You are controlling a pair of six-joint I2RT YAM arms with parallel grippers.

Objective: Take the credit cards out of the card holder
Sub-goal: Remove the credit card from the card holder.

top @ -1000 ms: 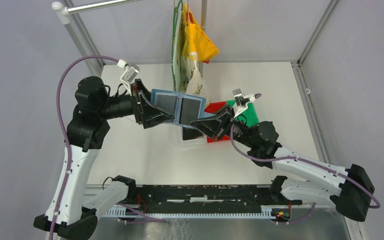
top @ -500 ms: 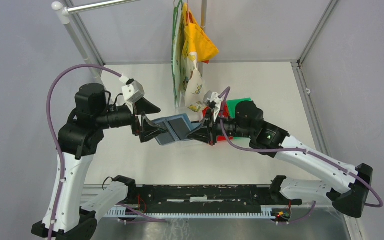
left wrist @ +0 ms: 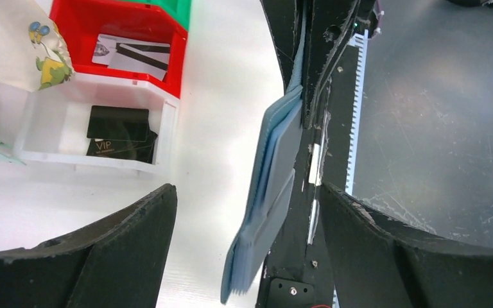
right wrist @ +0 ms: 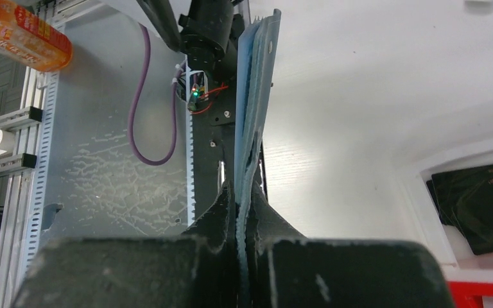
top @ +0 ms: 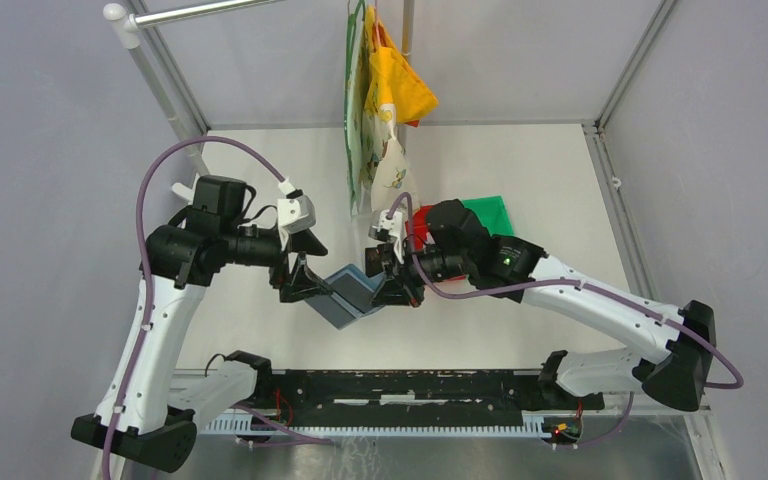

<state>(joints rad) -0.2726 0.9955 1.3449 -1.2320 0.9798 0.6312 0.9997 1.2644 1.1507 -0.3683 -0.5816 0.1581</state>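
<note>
The teal-blue card holder (top: 348, 297) hangs spread open above the table's near middle, edge-on in both wrist views. My right gripper (top: 392, 286) is shut on its right edge, the fingers (right wrist: 221, 212) pinching the layers (right wrist: 254, 96). My left gripper (top: 310, 270) is open just left of it; the holder (left wrist: 271, 179) hangs between the wide-spread fingers (left wrist: 109, 250) without touching them. Black credit cards (left wrist: 119, 131) lie in a white bin (left wrist: 51, 151), and pale and striped ones (left wrist: 131, 54) in a red bin (left wrist: 96, 22). Any cards inside the holder are hidden.
Red (top: 423, 218) and green (top: 488, 214) bins stand behind the right arm. Yellow and patterned bags (top: 378, 95) hang from a rail at the back middle. A black rail (top: 410, 385) runs along the near edge. An orange bottle (right wrist: 32, 35) lies off the table.
Both arms came down and toward the near edge with the holder, which stayed spread open and turned. My left gripper stayed open; the right stayed shut on the holder.
</note>
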